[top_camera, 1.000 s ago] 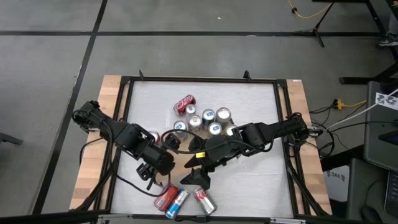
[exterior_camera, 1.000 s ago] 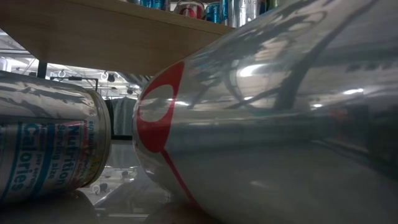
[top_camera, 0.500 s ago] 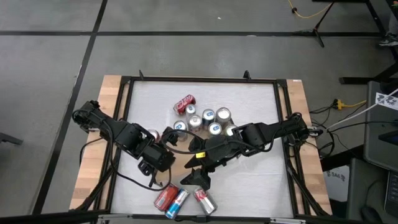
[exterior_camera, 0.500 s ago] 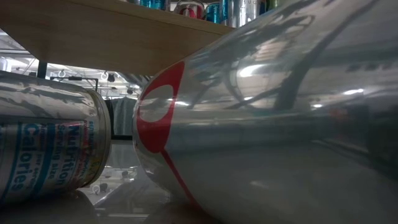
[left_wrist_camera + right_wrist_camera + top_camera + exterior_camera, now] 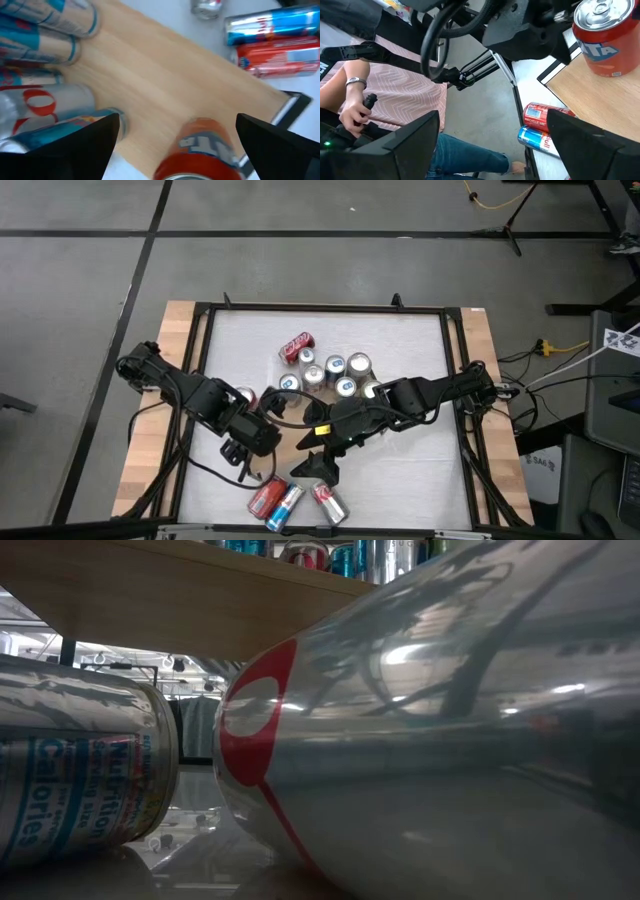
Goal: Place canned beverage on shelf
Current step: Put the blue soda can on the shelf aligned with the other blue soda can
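Watching from the left side first: the left gripper point(image 5: 178, 118) is over the near corner of the shelf point(image 5: 165, 75), fingers spread wide. The orange can point(image 5: 204, 147) stands upright on the wood between them. Neither finger appears to touch it, so the gripper is open and holds nothing.

- Step in hand, by my reading: the release at the end of a placement. The can is on the shelf and bears its own weight.
- Its spot is close to the shelf's edge and black frame corner point(image 5: 295, 97).
- Just beside it on the shelf stand several silver and blue cans point(image 5: 45, 30), upright.
- From above, a cluster of upright cans point(image 5: 335, 372) stands farther in.
- Off the shelf, three loose cans point(image 5: 288, 500) lie on the bench near its front edge, a red one and a blue one side by side.

The right gripper point(image 5: 495, 122) hangs to the right of the orange can, also wide open and empty, looking across at it.

Next move, as I judge it: the left arm backs straight off without brushing the can. With so little wood between the can and the edge, a nudge could tip it over. One of the lying cans would be the likely next pick.
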{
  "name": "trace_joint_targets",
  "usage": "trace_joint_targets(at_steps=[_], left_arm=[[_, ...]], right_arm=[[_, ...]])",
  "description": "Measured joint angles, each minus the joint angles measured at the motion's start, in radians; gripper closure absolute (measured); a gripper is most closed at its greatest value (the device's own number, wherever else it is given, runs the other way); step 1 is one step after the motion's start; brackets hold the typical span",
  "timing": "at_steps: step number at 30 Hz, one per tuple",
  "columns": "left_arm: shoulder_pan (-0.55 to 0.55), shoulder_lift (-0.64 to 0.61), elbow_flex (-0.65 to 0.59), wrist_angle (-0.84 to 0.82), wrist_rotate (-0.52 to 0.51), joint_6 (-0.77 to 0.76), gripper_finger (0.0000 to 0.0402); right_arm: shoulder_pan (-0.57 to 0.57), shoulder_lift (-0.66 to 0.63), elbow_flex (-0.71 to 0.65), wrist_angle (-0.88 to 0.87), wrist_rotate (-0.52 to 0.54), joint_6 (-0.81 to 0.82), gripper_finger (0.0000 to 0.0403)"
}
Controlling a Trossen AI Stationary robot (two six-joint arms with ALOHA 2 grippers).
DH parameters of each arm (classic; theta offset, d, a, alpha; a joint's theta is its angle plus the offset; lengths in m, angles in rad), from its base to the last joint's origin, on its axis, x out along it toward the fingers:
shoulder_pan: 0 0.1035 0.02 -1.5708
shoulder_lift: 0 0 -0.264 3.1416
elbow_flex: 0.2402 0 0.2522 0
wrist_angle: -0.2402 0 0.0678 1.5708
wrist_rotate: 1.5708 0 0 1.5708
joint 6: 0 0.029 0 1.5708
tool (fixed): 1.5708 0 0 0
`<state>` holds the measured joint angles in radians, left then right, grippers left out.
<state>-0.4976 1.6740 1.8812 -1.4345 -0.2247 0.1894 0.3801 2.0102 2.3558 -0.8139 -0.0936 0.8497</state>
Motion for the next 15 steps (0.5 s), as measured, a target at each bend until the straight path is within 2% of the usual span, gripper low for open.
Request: trace_joint_targets(at_steps=[7,15], left_arm=[[0.000,-0.054,-0.001,0.021,0.022,0.000,0.0009],[0.033,-0.181,-0.001,0.070,-0.053,-0.003,0.0009]], right_arm=[[0.000,0.000,0.000,0.000,0.004,-0.011,0.0047],[-0.001,-0.035,-0.001,0.009,0.042,-0.048,0.0047]])
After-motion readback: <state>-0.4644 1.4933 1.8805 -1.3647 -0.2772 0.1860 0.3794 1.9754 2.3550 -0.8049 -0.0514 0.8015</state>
